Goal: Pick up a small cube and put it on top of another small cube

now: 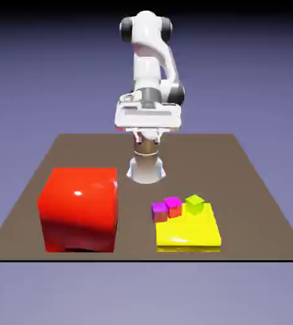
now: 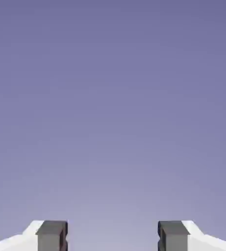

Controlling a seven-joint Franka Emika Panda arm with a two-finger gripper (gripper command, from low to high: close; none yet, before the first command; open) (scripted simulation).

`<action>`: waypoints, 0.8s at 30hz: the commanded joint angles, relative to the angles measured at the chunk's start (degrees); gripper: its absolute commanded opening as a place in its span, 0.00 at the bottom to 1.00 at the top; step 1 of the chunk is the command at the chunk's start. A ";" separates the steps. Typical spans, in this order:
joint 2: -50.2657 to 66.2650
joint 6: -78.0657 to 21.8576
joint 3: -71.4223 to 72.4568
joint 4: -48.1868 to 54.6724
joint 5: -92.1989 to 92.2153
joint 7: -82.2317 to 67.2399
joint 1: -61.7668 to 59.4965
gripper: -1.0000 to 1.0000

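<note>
The small cube, cyan-turquoise, shows in neither view. My gripper [image 1: 147, 127] hangs high above the table's far side, well back from every cube. In the hand view the two grey fingertips [image 2: 52, 235] stand apart with only the plain backdrop between them, so the gripper [image 2: 112, 238] is open and holds nothing. A lime-green cube [image 1: 194, 204] sits on the far edge of a flat yellow slab [image 1: 188, 235]. A magenta cube [image 1: 173, 206] and a purple-topped cube [image 1: 159, 211] sit at the slab's far left corner.
A big glossy red cube [image 1: 79, 206] stands on the brown table [image 1: 250, 184] toward the exterior view's left, near the front edge. The arm's white base [image 1: 146, 168] rises at the table's far middle.
</note>
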 commanded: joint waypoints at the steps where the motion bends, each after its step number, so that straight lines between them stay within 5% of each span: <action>1: 0.35 0.28 -2.08 0.06 0.34 -1.20 0.53 0.50; 24: 8.35 6.67 -49.84 1.52 8.19 -28.75 12.75 0.50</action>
